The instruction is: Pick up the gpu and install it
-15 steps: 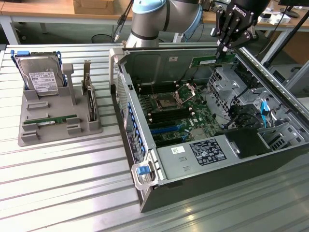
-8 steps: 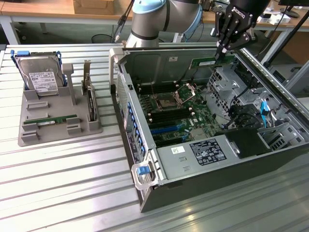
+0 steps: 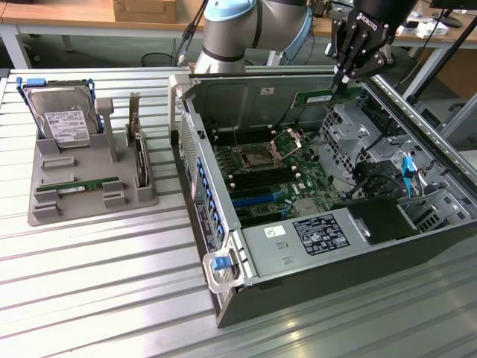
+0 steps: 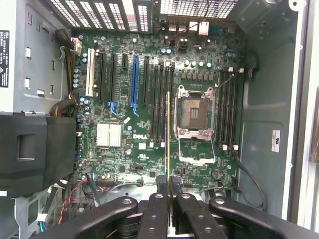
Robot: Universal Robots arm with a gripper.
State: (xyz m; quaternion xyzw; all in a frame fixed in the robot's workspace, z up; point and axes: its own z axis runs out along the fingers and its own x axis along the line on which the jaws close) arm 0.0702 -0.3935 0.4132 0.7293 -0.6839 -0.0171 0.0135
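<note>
Grips ram stick [image 3: 314,96] by one end in near-closed gripper [image 3: 344,80], jaws w/ just a slim gap taken up by the board. Hangs stick out sideways from fingertips, up by rear rim of open pc case [image 3: 261,93], above motherboard [image 3: 261,175]. Shows edge-on in wrist view [image 4: 169,124], lined up w/ mem slots next to cpu socket [image 4: 194,112]. Sits well apart from grey tray [image 3: 82,205] w/ hard drive [image 3: 65,123] at exterior view's left.

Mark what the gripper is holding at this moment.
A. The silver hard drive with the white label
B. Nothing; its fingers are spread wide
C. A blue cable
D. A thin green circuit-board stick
D: the gripper is shut on the ram module, a thin green stick held above the open computer case. The wrist view shows the stick edge-on between the fingers.
</note>
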